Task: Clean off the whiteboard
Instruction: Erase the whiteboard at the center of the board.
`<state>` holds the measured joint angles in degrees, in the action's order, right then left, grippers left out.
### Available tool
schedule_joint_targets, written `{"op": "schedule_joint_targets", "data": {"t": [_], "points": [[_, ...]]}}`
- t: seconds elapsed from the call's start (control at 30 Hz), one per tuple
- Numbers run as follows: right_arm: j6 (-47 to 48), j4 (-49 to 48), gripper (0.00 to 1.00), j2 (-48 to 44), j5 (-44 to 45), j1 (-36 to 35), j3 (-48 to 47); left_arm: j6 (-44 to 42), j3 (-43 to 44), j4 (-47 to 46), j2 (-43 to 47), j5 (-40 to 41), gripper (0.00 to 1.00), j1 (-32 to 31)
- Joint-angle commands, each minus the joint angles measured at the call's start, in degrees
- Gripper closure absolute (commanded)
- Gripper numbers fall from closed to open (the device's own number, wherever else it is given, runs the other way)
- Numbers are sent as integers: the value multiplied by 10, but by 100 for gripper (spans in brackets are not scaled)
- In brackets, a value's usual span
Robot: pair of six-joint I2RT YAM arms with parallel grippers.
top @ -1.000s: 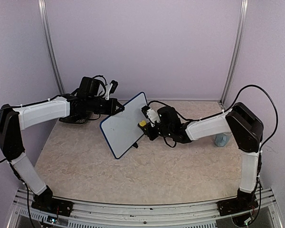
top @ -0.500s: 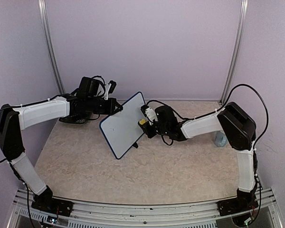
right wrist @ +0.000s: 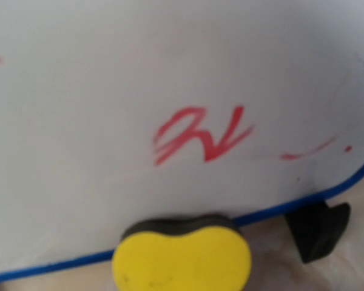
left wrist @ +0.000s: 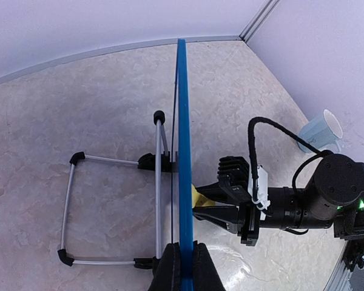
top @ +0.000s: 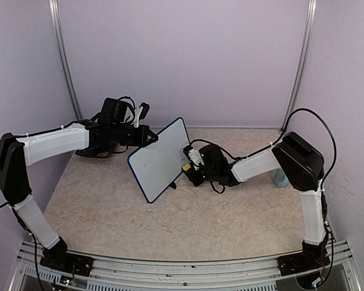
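The whiteboard (top: 159, 160) stands tilted on the table, with a white face and a blue frame. My left gripper (top: 150, 138) is shut on its upper frame edge; in the left wrist view the fingers (left wrist: 170, 271) clamp the blue frame (left wrist: 183, 121). My right gripper (top: 188, 168) is shut on a yellow sponge (top: 185, 167) and presses it against the board's lower right edge. In the right wrist view the sponge (right wrist: 182, 259) sits at the bottom frame, below red marks (right wrist: 200, 136) on the white face (right wrist: 79, 109). The sponge hides the right fingers there.
A pale blue cup (top: 281, 178) stands at the right behind the right arm and shows in the left wrist view (left wrist: 318, 130). The board's wire stand (left wrist: 109, 212) spreads behind it. A black foot (right wrist: 318, 229) sits under the frame. A dark object (top: 96, 153) lies at the back left.
My right gripper has moved down the board's face with the sponge, from mid-height to the lower edge. The left gripper and the board have stayed still.
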<state>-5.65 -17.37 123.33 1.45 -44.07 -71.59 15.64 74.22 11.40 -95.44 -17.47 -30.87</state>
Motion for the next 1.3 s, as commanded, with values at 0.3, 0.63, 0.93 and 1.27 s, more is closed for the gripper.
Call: {"op": "schedule_joint_targets", "data": {"t": [0.3,0.63,0.93,1.27], "points": [[22,42,100,-65,-10,1,-66,-2,-8,63,-6,-48,100,-18],[7,55,100,12,-7,21,-84,-3,-8,63,-5,-48,100,-17],[-12,32,100,29,-21,36,-38,-1,-8,63,-13,-50,100,-18],[-22,18,100,-21,-46,36,-17,-1,-8,62,-17,-50,100,-18]]}}
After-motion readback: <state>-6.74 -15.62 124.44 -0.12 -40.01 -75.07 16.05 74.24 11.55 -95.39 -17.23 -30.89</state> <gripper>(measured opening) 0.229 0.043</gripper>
